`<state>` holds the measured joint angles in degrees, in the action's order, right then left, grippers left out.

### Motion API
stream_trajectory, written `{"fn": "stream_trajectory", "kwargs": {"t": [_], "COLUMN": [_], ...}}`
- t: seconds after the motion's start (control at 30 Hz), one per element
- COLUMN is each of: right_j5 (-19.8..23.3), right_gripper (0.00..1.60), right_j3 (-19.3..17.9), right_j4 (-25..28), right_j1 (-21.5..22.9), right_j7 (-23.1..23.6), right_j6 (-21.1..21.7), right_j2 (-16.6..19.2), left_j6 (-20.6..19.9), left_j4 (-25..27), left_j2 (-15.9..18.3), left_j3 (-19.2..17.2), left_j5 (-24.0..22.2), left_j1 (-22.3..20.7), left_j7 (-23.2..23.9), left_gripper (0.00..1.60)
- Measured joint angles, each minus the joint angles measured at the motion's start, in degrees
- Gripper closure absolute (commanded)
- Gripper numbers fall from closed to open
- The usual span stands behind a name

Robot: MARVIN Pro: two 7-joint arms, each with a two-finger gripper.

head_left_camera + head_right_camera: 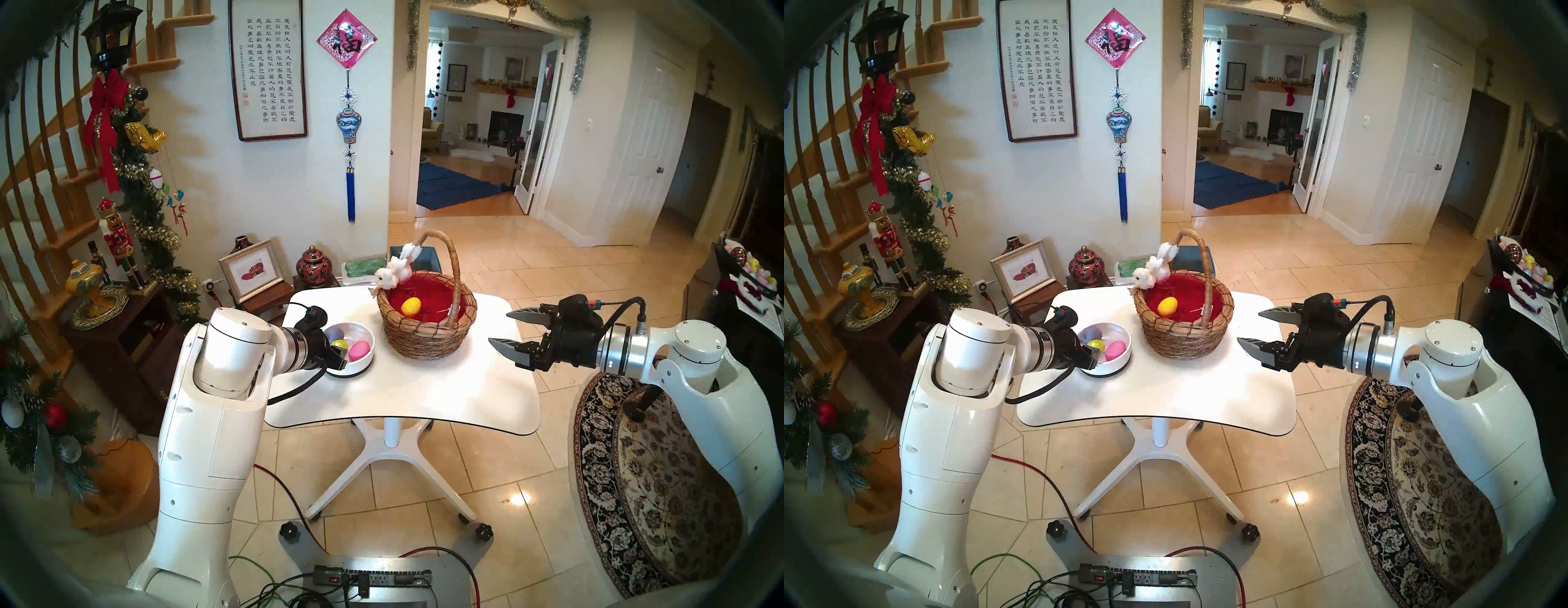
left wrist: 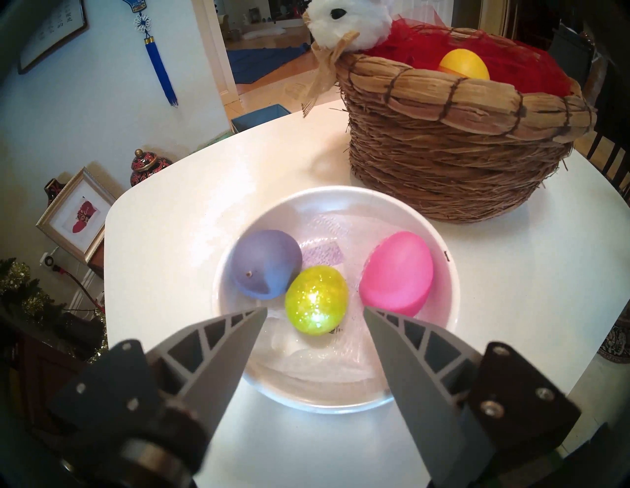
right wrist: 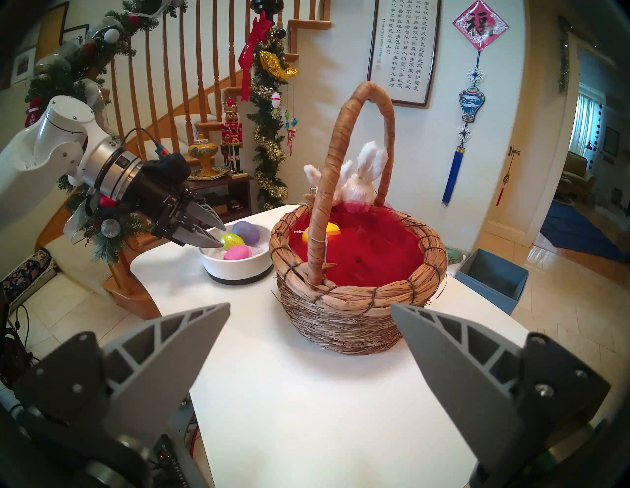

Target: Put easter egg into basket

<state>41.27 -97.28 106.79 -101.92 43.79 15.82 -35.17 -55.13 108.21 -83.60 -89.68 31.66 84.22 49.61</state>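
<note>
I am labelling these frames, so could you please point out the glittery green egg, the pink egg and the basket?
glittery green egg (image 2: 316, 300), left wrist view, middle of its shell.
pink egg (image 2: 397, 272), left wrist view, middle of its shell.
basket (image 3: 354, 320), right wrist view, near woven wall.

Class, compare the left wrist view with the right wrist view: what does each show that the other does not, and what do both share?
Only the left wrist view shows the plush bunny's face and the bowl's bare floor.

Only the right wrist view shows the basket's arched handle, the left gripper from outside, jaws open above the white bowl, and the staircase.

Both show the basket, its yellow egg, and the purple egg, glittery green egg and pink egg in the bowl.
</note>
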Motion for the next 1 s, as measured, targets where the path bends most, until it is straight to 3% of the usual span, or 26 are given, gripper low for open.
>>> {"fn": "stream_trajectory", "kwargs": {"t": [0.73, 0.8, 0.93, 1.0], "right_j5": [0.1, 0.1, 0.1, 0.1], "right_gripper": [0.0, 0.0, 0.0, 0.0], "right_j3": [0.0, 0.0, 0.0, 0.0], "right_j4": [0.0, 0.0, 0.0, 0.0], "right_j1": [0.0, 0.0, 0.0, 0.0], "right_j7": [-0.1, -0.1, -0.1, -0.1], "right_j6": [-0.1, -0.1, -0.1, -0.1], "right_j2": [0.1, 0.1, 0.1, 0.1], "left_j6": [0.0, 0.0, 0.0, 0.0], "left_j4": [-1.9, -2.0, -2.1, -2.1], "left_j2": [-2.2, -2.4, -2.6, -2.7], "left_j3": [0.0, 0.1, 0.1, 0.1], "left_j5": [3.2, 3.5, 3.9, 4.1], "left_j1": [-0.8, -0.8, -0.8, -0.8], "left_j7": [0.0, 0.0, 0.0, 0.0], "left_gripper": [0.48, 0.6, 0.68, 0.84]}}
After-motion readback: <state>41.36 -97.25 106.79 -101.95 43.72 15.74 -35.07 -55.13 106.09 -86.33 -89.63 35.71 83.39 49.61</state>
